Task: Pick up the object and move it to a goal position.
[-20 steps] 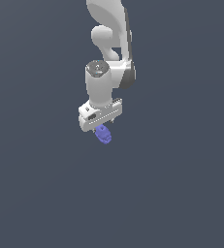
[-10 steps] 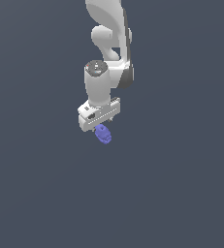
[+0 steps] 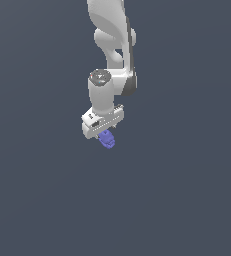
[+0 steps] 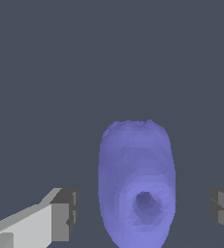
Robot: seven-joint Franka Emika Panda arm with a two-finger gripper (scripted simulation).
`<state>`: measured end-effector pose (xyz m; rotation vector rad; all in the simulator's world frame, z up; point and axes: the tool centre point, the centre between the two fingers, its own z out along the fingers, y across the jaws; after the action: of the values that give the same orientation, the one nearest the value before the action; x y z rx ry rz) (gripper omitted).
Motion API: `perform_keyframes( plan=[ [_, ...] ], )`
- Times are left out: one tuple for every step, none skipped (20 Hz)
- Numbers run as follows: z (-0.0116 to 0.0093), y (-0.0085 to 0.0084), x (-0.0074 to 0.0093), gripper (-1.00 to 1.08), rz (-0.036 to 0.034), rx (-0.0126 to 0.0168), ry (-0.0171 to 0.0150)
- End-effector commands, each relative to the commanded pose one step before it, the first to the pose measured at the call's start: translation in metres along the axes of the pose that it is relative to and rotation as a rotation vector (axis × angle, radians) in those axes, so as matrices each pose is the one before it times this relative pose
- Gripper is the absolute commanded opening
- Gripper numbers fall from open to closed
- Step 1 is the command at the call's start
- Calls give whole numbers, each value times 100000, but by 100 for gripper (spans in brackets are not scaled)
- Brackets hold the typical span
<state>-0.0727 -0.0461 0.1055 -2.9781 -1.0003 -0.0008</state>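
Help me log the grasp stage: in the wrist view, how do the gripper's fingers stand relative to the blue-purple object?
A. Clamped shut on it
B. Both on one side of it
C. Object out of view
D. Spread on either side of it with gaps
D: the object sits between the fingers, with grey background showing on both sides, so the gripper is open.

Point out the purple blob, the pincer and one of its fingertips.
purple blob [image 4: 136, 184], wrist view, middle of its body
pincer [image 4: 142, 213], wrist view, midway between the fingertips
fingertip [image 4: 65, 214], wrist view, its dark pad
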Motion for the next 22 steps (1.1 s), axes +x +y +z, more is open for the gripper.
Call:
perform_keyframes(
  plan=[
    [1228,-51,-49,100,-116,46,-32],
    [392,13,-14,100,0,0,0],
    [326,-11,18,100,-69,-8,2],
    [266,20,1,100,0,0,0],
    [200,21,6,100,0,0,0],
    [138,19,8,100,0,0,0],
    [80,13,7,100,0,0,0],
    [26,5,3,100,0,0,0],
    [0,0,0,-100,0,0,0],
    [0,0,0,-100,0,0,0],
    [0,0,0,-100,0,0,0],
    [0,0,0,-100,0,0,0],
    [0,0,0,-100,0,0,0],
    [0,0,0,-100,0,0,0],
    [0,0,0,-100,0,0,0],
    [0,0,0,-100,0,0,0],
    [0,0,0,-100,0,0,0],
    [0,0,0,-100,0,0,0],
    [-97,27,22,-100,4,-136,74],
    [-29,20,-12,-100,0,0,0],
    [-87,61,-36,-100,0,0,0],
    [-145,102,-60,-100,0,0,0]
  ],
)
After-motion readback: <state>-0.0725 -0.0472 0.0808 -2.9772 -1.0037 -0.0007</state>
